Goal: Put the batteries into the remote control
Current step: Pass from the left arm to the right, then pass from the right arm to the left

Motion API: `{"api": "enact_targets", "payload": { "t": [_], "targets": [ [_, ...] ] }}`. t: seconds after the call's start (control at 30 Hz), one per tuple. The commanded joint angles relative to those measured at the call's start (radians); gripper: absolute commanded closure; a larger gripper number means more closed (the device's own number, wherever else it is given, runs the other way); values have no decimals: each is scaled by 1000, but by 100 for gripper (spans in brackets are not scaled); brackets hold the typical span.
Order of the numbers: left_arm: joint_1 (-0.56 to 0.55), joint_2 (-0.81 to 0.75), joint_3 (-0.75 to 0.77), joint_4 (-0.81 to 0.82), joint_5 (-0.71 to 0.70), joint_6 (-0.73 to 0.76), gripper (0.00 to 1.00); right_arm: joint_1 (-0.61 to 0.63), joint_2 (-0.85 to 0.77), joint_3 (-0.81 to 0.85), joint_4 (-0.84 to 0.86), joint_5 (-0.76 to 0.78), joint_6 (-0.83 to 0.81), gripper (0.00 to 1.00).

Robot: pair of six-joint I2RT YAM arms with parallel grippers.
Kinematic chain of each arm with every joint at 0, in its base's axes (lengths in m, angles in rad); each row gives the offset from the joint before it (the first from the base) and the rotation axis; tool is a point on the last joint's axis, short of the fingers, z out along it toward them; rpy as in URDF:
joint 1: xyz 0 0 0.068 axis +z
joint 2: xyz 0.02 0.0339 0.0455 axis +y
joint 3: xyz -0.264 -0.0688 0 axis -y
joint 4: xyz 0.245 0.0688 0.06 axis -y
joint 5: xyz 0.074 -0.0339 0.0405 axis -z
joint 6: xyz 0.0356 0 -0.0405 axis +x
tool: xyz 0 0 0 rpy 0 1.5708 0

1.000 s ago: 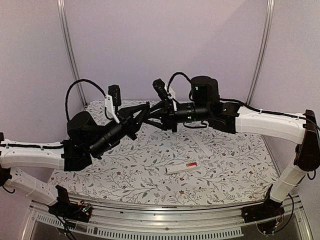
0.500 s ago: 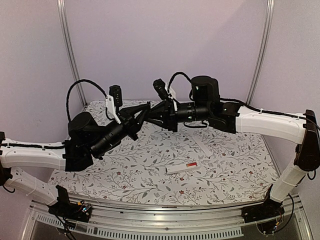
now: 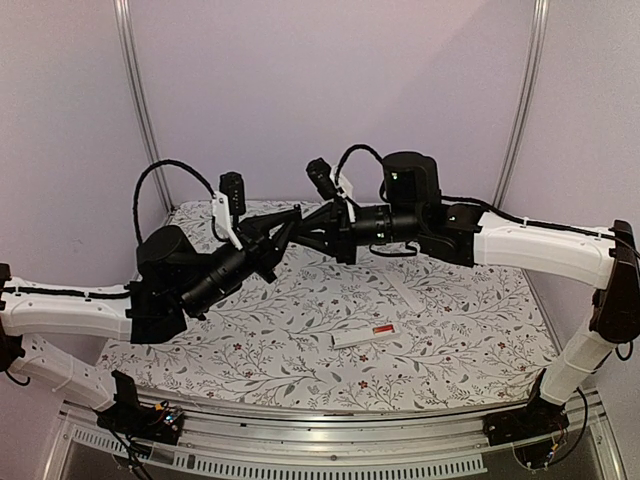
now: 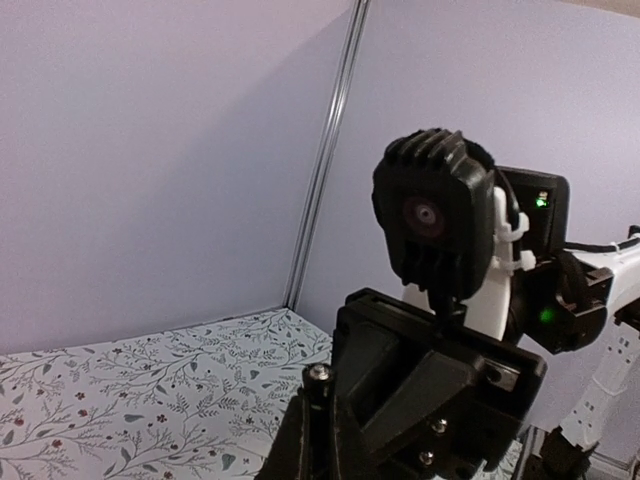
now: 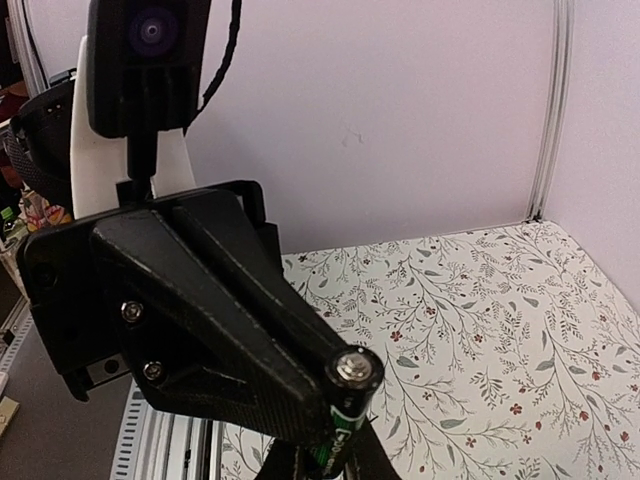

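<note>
R gripper [image 5: 335, 462] grips black battery [image 5: 341, 425] at L gripper [image 3: 292, 217] tip, midair.

Place: looking like a robot test booth in a lab | walls [image 3: 330, 80]: plain lilac panels closing it in, metal posts [image 3: 137, 100] running up the corners | table: wearing a flowered cloth [image 3: 300, 340] | front: aluminium rail [image 3: 330, 445] carrying left arm [image 3: 60, 310] and right arm [image 3: 540, 245] | outside: blurred clutter [image 5: 22, 210], possibly shelving, showing

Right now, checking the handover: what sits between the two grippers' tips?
A black battery with green print, upright at the tip of the left gripper, lower end at the right gripper. Only the right wrist view shows the print.
</note>
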Motion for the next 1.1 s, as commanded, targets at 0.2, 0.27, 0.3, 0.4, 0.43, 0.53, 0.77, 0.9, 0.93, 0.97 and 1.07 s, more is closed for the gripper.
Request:
{"api": "enact_targets", "payload": {
  "t": [0.2,0.27,0.3,0.4,0.43,0.53,0.77,0.9,0.93,0.97,1.07],
  "targets": [
    [-4,-73,-25,-147,-41,15,31,5,-88,-23,-75,33,-111,100],
    [12,-127,-17,-225,-11,27,27,3,-116,-43,-156,24,-174,100],
    [20,-144,-6,-284,13,32,27,3,-136,-48,-201,22,-211,100],
    [36,-175,30,-440,151,99,28,5,-159,-35,-365,12,-383,100],
    [37,-182,40,-480,218,155,26,5,-159,-21,-423,19,-438,100],
    [40,-190,59,-526,307,192,19,6,-134,28,-558,73,-509,100],
    [40,-76,170,-574,384,214,27,12,-71,123,-697,79,-522,100],
    [42,-8,214,-588,403,193,38,18,-93,105,-664,87,-507,100],
    [42,1,220,-582,393,185,41,21,-99,100,-658,89,-506,100],
    [43,7,222,-572,388,178,44,23,-104,97,-653,92,-506,100],
    [43,22,222,-546,389,170,55,26,-118,89,-643,98,-503,100]
  ]
}}
